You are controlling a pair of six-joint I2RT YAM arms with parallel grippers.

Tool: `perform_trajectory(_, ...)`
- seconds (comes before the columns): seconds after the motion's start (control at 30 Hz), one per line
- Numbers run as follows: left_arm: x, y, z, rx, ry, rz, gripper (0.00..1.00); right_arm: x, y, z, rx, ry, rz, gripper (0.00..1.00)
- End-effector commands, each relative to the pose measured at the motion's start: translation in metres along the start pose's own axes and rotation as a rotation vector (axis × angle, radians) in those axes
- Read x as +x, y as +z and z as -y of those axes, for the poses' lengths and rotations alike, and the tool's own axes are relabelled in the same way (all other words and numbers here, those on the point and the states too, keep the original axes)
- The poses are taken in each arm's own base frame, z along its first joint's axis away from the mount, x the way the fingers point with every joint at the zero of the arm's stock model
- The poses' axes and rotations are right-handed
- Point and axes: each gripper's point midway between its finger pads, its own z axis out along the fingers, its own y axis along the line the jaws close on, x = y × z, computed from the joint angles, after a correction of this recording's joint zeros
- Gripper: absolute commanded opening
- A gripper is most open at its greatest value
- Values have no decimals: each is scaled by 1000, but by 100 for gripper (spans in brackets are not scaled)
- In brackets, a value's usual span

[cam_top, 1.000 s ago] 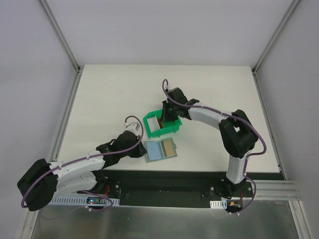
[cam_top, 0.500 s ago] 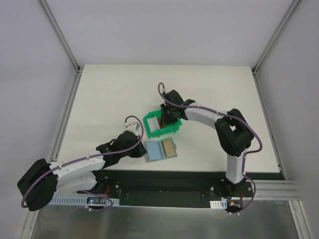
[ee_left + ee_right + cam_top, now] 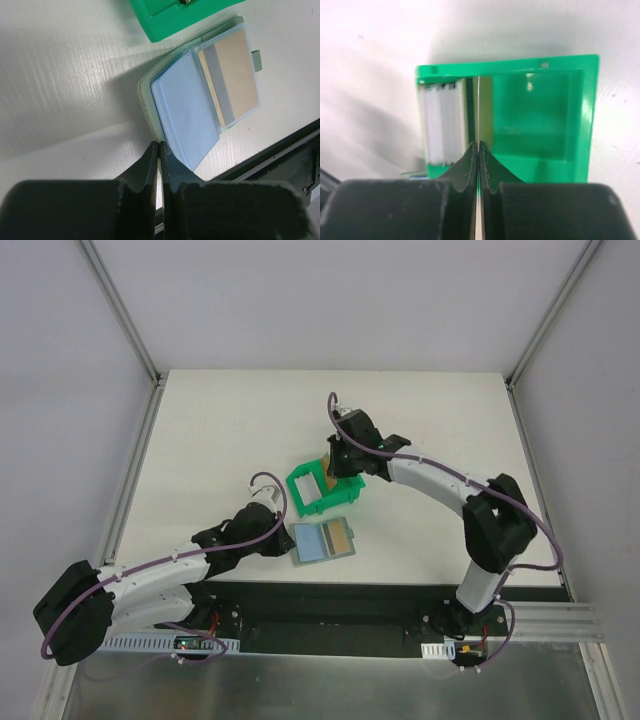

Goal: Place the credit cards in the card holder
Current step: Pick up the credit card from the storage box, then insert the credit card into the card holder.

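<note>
The card holder lies open near the table's front edge. It holds a pale card in its left pocket and a tan card in its right pocket. My left gripper is shut on the holder's left edge, seen in the left wrist view. My right gripper is shut on a thin credit card, seen edge-on, over the green bin. A stack of whitish cards stands at the bin's left end.
The green bin sits just behind the card holder, its corner close to it. The table's front edge and a black rail run right beside the holder.
My right gripper has risen and drawn back from inside the bin with the card pinched in it. The left gripper and the card holder have not moved.
</note>
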Motion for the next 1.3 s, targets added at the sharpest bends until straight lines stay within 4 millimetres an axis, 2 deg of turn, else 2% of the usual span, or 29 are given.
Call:
perform_trajectory(0.0, -10, -2, 7, 40, 4, 34, 0, -37, -54, -13, -64, -13, 167, 0)
perform_trajectory(0.27, -6, -2, 8, 45, 2, 22, 0, -7, -83, -31, -255, 120, 160, 0)
perform_trajectory(0.4, -3, 0, 5, 35, -5, 9, 0, 27, -84, -46, -413, 203, 104, 0)
perform_trajectory(0.5, 0, 3, 2, 19, -20, -7, 0, 53, -84, -44, -433, 231, 74, 0)
perform_trajectory(0.7, 10, 9, -5, -22, -69, -47, 0, 101, -69, -43, -442, 288, 21, 0)
perform_trajectory(0.83, 15, 14, -9, -53, -93, -75, 0, 120, -54, -46, -450, 310, -21, 0)
perform_trajectory(1.0, 18, 16, -11, -68, -107, -88, 0, 132, -43, -48, -446, 306, -34, 0)
perform_trajectory(1.27, 21, 15, -15, -74, -104, -92, 0, 149, -30, -36, -412, 329, -48, 0)
